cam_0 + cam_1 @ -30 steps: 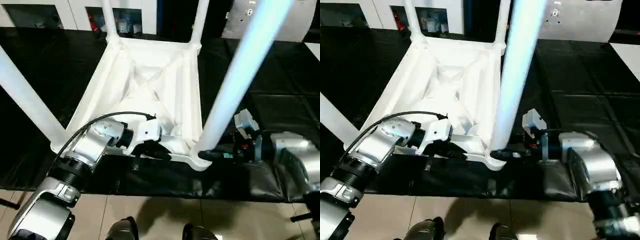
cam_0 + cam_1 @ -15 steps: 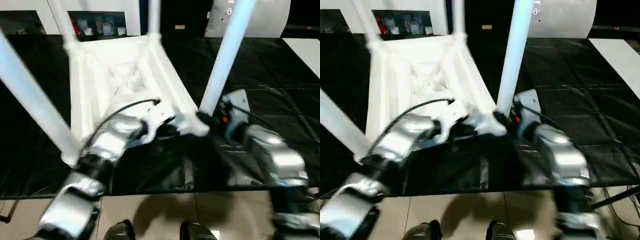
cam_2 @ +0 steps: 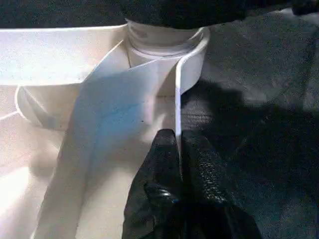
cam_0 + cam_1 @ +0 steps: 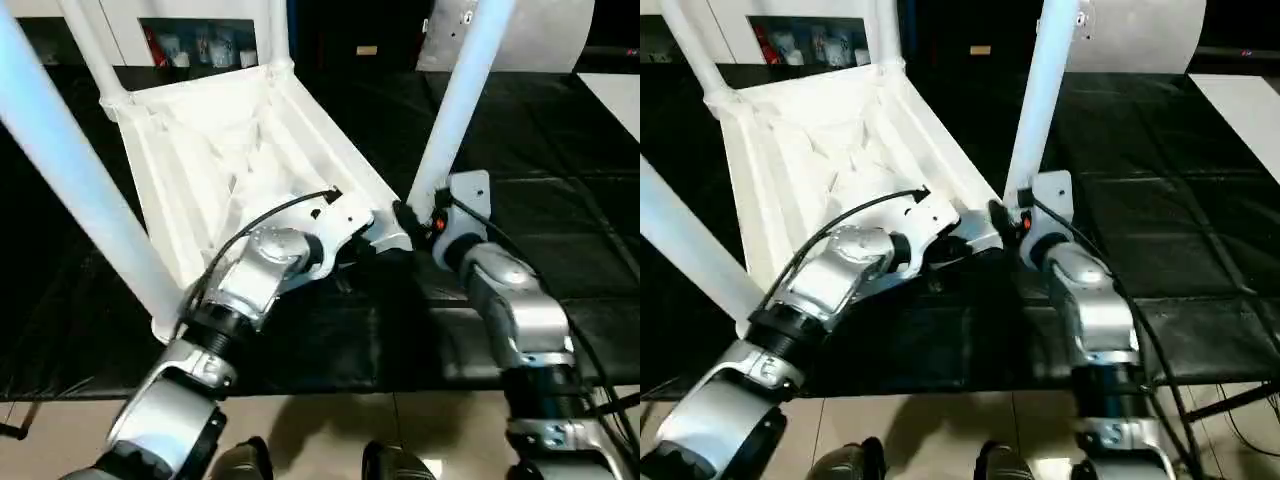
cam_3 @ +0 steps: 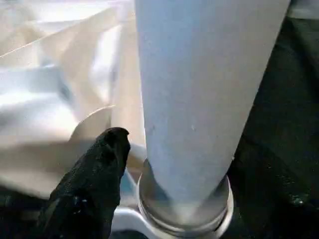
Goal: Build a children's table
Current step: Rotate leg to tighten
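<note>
The children's table lies upside down on the black cover, its ribbed white top [image 4: 230,150] facing up. Four white legs stand in the corner sockets. The near-right leg [image 4: 455,100] rises beside my right arm, and the near-left leg [image 4: 70,170] crosses the left of the picture. My left gripper [image 3: 178,149] is shut on the thin rim of the top, close to the near-right socket [image 3: 164,45]. My right gripper [image 4: 408,215] sits at the base of the near-right leg. One black finger [image 5: 94,184] stands clear of the leg just above its collar [image 5: 184,209]; the other finger is hidden behind the tube.
The black-covered work table [image 4: 560,230] ends at a front edge [image 4: 330,385] over a tiled floor [image 4: 320,430]. A white glass-door cabinet [image 4: 190,40] stands at the back. A pale grey panel [image 4: 550,35] is at the back right.
The children's table has turned on the cover, and its near-right corner has moved away from the front edge with both grippers still at it. The head view has shifted too.
</note>
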Robot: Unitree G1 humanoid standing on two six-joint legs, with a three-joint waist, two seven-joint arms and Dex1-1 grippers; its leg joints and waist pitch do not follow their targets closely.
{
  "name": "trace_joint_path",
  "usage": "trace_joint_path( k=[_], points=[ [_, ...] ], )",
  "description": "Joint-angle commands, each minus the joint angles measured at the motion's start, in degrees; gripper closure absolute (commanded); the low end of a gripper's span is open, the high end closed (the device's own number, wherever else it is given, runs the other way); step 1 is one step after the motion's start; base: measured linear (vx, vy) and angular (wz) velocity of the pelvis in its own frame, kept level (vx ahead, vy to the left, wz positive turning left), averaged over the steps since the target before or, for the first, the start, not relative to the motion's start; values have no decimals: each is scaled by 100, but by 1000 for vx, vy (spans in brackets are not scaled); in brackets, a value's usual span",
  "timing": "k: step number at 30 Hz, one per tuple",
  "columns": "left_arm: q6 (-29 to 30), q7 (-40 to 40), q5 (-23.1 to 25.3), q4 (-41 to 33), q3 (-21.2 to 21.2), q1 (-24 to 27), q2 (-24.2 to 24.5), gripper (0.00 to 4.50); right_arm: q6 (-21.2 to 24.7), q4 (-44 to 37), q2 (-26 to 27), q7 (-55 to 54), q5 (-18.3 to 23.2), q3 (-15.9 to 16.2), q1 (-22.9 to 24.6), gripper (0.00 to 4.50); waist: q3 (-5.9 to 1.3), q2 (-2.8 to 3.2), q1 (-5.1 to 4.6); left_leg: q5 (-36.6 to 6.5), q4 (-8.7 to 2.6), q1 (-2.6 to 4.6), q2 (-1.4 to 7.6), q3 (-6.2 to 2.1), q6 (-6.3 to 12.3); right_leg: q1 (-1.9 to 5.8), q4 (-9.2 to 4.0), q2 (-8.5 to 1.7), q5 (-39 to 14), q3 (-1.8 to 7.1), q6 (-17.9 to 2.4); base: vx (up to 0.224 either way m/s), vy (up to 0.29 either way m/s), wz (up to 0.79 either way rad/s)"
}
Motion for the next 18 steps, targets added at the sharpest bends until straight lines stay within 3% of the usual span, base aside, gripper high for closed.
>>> trace_joint_path(
  k=[1, 6, 8, 12, 14, 15, 18],
  points=[
    [-381, -444, -236, -154, -37, 148, 157, 450, -112, -14, -248, 658, 185, 158, 97, 100, -364, -73, 43, -1420, -343, 148, 240, -121, 385, 250, -403, -237, -1439, 123, -996, 0, 0, 0],
    [-755, -1173, -254, -209, -178, 281, 610, 450, -68, 31, -889, 1857, 587, 24, 74, 56, -368, -80, 37, -1410, -340, 154, 261, -115, 421, 229, -387, -229, -1425, 128, -1107, 0, 0, 0],
    [-1026, -1665, -337, -224, -268, 332, 838, 450, -248, -9, -1388, 2706, 661, 262, 135, 37, -378, -66, 63, -1278, -324, 168, 276, -108, 488, 232, -353, -239, -1167, 131, -1209, 0, 0, 0],
    [-1124, -2101, -432, -343, -333, 393, 999, 450, -555, 32, -1778, 3386, 650, 529, 200, 8, -390, -81, 102, -1102, -290, 156, 278, -94, 618, 261, -305, -253, -806, 125, -1364, 0, 0, 0],
    [-1250, -2460, -523, -484, -399, 469, 1135, 450, -794, -1, -1997, 3940, 700, 655, 262, 8, -381, -78, 130, -1107, -282, 160, 294, -81, 682, 258, -301, -259, -798, 126, -1437, 0, 0, 0],
    [-1357, -2597, -520, -496, -446, 483, 1201, 450, -854, -19, -2080, 4248, 780, 694, 289, 8, -379, -111, 127, -1095, -283, 149, 294, -76, 695, 260, -299, -251, -809, 124, -1447, 0, 0, 0],
    [-1528, -2969, -518, -518, -577, 509, 1375, 450, -792, 35, -2287, 4955, 1018, 789, 284, 8, -372, -79, 172, -1192, -292, 165, 326, -83, 700, 247, -300, -258, -1040, 118, -1465, 0, 0, 0]
  ],
)
